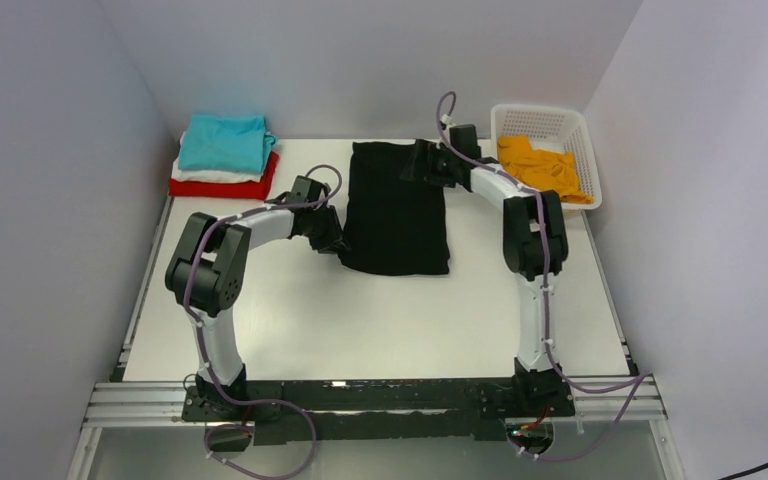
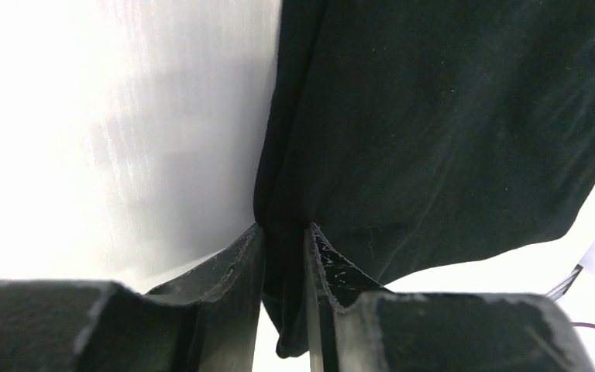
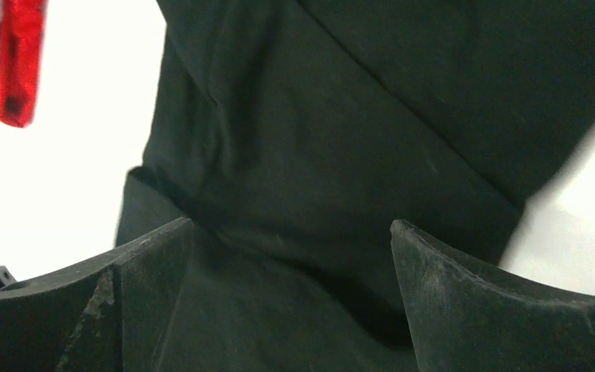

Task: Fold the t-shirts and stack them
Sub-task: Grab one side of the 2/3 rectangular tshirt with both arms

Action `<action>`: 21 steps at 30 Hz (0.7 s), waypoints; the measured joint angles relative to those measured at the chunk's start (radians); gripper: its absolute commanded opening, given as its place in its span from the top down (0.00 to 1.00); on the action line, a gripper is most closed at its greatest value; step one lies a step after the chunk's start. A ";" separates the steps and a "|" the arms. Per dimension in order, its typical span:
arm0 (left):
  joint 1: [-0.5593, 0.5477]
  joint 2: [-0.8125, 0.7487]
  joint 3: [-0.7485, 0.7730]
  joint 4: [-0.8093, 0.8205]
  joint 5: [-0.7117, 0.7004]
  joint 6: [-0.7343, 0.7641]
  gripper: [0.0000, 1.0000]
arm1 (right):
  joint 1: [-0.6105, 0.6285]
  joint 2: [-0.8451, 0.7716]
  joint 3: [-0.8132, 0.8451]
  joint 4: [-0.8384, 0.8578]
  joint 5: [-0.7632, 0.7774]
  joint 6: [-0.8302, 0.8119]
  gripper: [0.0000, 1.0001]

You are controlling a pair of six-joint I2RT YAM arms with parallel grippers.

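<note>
A large black t-shirt (image 1: 397, 210) lies folded into a rectangle in the middle of the table. My left gripper (image 1: 332, 238) is shut on its near left edge; in the left wrist view the black cloth (image 2: 434, 132) is pinched between the jaws (image 2: 285, 232). My right gripper (image 1: 422, 162) is open over the shirt's far right part; its wide-apart fingers (image 3: 449, 279) straddle the black cloth (image 3: 341, 155). A stack of teal (image 1: 224, 142), white and red (image 1: 222, 186) folded shirts sits at the far left. An orange shirt (image 1: 543, 166) lies in the basket.
The white lattice basket (image 1: 578, 125) stands at the far right corner by the wall. The red shirt of the stack shows at the top left of the right wrist view (image 3: 17, 62). White walls close the table on three sides.
</note>
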 measured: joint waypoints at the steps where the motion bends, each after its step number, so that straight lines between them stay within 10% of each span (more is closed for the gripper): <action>1: 0.000 0.000 -0.002 0.006 0.000 -0.001 0.72 | -0.006 -0.036 -0.044 -0.014 0.013 -0.005 0.00; 6: -0.018 0.000 -0.019 0.045 -0.011 -0.017 1.00 | -0.043 -0.363 -0.409 -0.058 0.117 0.002 0.00; 12: -0.031 -0.007 -0.029 0.061 -0.033 -0.027 1.00 | -0.041 -0.674 -0.758 -0.055 0.123 0.049 0.00; 21: -0.040 -0.063 -0.128 0.163 -0.064 -0.048 1.00 | -0.039 -0.730 -1.037 0.034 0.013 0.145 0.10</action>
